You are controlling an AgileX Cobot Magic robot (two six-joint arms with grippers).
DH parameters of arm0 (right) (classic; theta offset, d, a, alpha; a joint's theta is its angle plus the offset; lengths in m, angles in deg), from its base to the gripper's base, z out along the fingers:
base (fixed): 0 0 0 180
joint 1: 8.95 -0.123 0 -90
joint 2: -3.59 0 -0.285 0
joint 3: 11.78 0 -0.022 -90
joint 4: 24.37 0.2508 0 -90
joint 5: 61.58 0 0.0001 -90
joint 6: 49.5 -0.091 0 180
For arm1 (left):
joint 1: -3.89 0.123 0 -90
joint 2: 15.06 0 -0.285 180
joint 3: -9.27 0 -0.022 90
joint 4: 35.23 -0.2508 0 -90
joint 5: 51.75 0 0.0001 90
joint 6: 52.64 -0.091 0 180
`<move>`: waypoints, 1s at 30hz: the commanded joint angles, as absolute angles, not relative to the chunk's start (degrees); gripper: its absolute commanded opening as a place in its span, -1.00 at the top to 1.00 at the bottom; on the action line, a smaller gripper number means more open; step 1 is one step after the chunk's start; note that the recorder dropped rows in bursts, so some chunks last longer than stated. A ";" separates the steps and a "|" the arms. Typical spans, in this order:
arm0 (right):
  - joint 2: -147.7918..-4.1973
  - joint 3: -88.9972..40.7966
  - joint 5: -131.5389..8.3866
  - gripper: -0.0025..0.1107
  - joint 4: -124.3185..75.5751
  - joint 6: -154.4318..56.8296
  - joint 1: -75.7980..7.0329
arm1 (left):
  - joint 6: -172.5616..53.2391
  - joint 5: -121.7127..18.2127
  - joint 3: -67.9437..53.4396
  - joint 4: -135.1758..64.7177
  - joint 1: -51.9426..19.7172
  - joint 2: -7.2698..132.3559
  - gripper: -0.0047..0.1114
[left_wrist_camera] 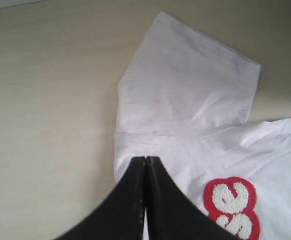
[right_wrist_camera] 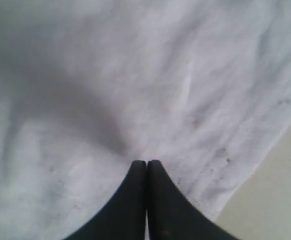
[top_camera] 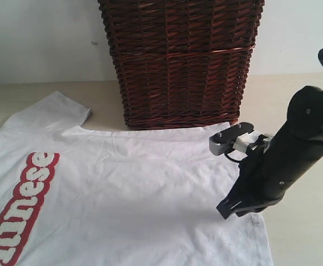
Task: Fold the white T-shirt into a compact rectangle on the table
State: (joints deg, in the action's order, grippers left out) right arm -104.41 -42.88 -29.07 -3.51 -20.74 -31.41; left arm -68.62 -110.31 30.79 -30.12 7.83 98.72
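I judge this a lab test bench: bare pale table (top_camera: 303, 238), plain white wall (top_camera: 39, 39) behind it, one wicker basket (top_camera: 181, 61) standing at its wall-side edge.

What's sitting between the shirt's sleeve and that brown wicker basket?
Nothing: in the exterior view, only a bare stretch of table separates the white T-shirt's sleeve from the wicker basket.

Beyond my pale beige worktop (top_camera: 17, 94) I see a plain off-white wall (top_camera: 39, 39), softly and evenly lit. A tall dark brown wicker basket (top_camera: 181, 61) stands on the worktop before that wall.
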 commanded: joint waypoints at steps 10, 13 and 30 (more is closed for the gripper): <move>-109.13 -43.46 -33.55 0.96 -39.17 -60.36 -32.45 | -68.73 -109.88 30.60 -26.50 7.92 99.30 0.92; -109.13 -43.46 -32.87 0.96 -46.41 -68.23 -32.45 | -68.73 -110.21 30.60 -26.39 7.92 99.30 0.92; -109.13 -43.46 -40.62 0.96 -60.51 -83.21 -22.92 | -87.74 -121.71 29.35 -16.32 2.81 99.30 0.62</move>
State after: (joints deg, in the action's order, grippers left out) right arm -109.06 -43.28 -38.29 -59.15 -82.23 -24.48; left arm -85.49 -120.75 30.40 -15.42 5.26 99.55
